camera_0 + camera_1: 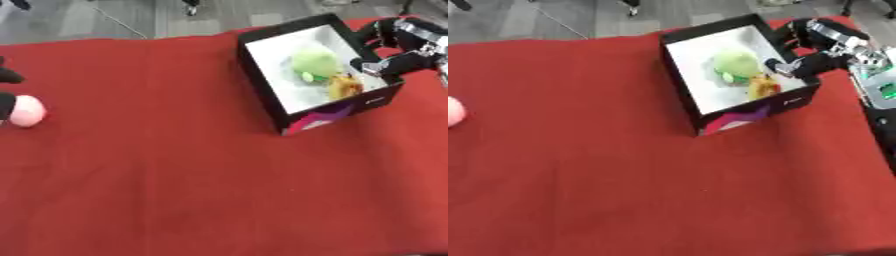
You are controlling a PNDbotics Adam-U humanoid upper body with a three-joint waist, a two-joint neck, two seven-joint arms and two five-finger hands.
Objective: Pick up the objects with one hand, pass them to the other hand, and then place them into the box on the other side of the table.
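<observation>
Your right robot hand (798, 64) is parked at the far right wall of the box (262, 75), fingers hanging over the rim with nothing between them that I can see. They look loosely spread to me, like a hand that's just done a drop. That fits what's inside: a green plush thing (313, 62) sits about mid-box on the white floor, and a smaller yellow-orange item (346, 86) lies just beside it toward the near right corner, right under the fingers.

The box itself sits askew on the red worktop (667, 175), near corner pointing at you, open top facing up, so anything coming in from the right side only has to clear the black wall.

Next candidate is the pink ball (26, 110) way over at the left edge, well apart from the box. It's round, so honestly there's no long axis or heading to worry about, grab it from whatever angle suits. Only thing I'd watch is it rolling on the cloth.

Your left robot hand (5, 87) barely pokes into the left eye view, dark bits right against the ball. Can't tell if it's spread or curled, or whether it actually has the ball yet. My guess is that's the pickup side, then hand it across to the right for the drop.
</observation>
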